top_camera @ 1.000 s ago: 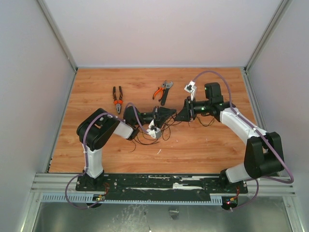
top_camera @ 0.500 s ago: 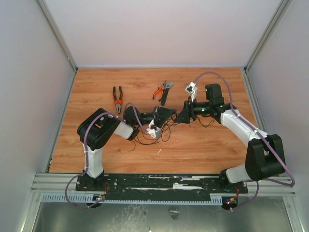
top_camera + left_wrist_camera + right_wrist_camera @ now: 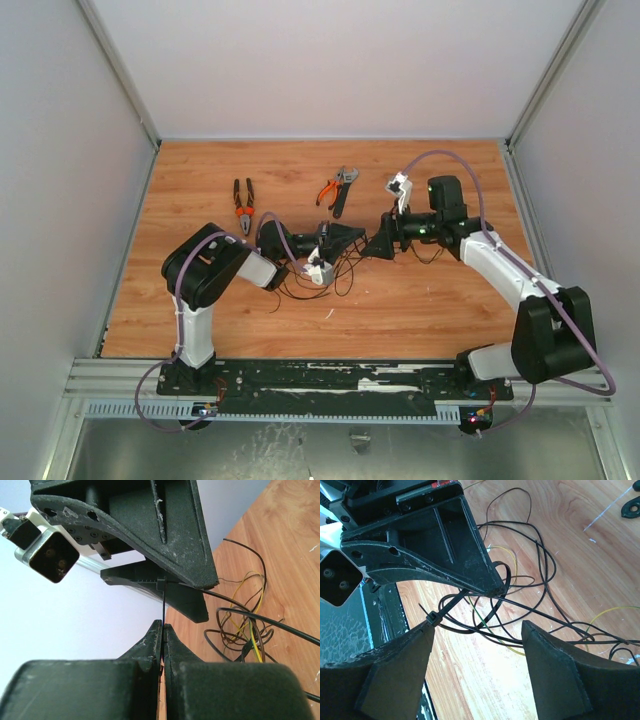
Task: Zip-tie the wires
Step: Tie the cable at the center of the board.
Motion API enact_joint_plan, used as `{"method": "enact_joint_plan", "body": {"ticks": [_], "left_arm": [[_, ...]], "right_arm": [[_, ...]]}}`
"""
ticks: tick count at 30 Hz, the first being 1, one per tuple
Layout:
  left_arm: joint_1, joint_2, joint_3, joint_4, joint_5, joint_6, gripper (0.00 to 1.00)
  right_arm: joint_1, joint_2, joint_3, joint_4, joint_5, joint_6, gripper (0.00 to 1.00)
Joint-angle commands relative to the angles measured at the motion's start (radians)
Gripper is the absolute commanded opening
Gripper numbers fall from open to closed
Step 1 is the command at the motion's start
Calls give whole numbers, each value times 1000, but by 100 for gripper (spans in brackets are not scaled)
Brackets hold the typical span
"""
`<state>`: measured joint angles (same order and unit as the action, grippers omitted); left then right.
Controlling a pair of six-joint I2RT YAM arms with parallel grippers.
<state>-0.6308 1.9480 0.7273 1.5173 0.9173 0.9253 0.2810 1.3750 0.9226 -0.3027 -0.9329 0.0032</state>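
Jaws on my left gripper (image 3: 162, 628) are pinched tight on the zip tie (image 3: 163, 605), a thin flat black strip rising straight from my rough, grainy black pads. My right gripper (image 3: 479, 626) stands wide apart and holds nothing; the tie's small square head sits right at the tip of one wedge-shaped finger. Below is the wood-grain table (image 3: 200, 180), with orange-handled pliers (image 3: 243, 206) off to the left. The wires (image 3: 540, 565), thin, glossy and dark with one yellow strand, sprawl in loose loops under both grippers, and the tie's band curves among them.
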Motion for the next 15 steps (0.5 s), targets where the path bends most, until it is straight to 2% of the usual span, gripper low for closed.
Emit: {"method": "enact_joint_plan", "body": {"ticks": [1,15], "left_arm": [[2,18,6,89,4,-17,0],[7,26,6,93,3,-30,0]], "right_arm": [[4,-39,21,-1,21,-3,72],[4,-104,59,47,-57,54,73]]}}
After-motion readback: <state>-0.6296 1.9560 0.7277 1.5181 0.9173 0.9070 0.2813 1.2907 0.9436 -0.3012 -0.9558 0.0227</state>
